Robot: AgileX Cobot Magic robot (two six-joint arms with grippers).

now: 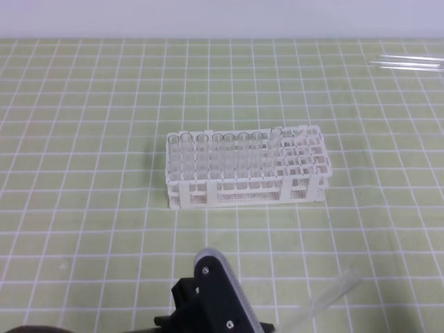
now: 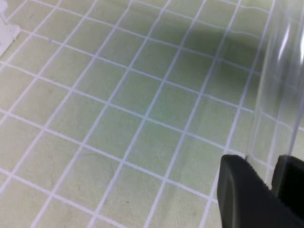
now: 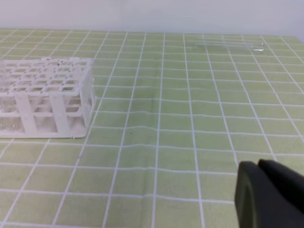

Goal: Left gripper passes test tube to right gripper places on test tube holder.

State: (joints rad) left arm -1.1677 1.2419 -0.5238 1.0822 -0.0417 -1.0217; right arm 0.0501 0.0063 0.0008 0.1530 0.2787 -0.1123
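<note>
Holding the tube (image 1: 333, 295) at the near edge of the scene, the left gripper (image 1: 229, 309) has its black fingers (image 2: 247, 190) closed on the glass low down, with the rest of the tube rising up and to the right over the green grid mat (image 1: 83, 229). The right gripper (image 3: 270, 194) shows only as dark fingertips at the near right of its own view, so I cannot tell whether it is wide or narrow; nothing is visibly between them. The rack (image 1: 246, 166) stands in the middle of the mat, well apart from both grippers, with tubes filling its left rows and open holes on its right. Spare tubes (image 1: 409, 64) lie at the far right. Thin clear glass like this is probably light, stiff, slippery and easily cracked, so the receiving grip should likely take the bare middle or upper part, clear of the left fingers, squeezing gently and squarely across it.
</note>
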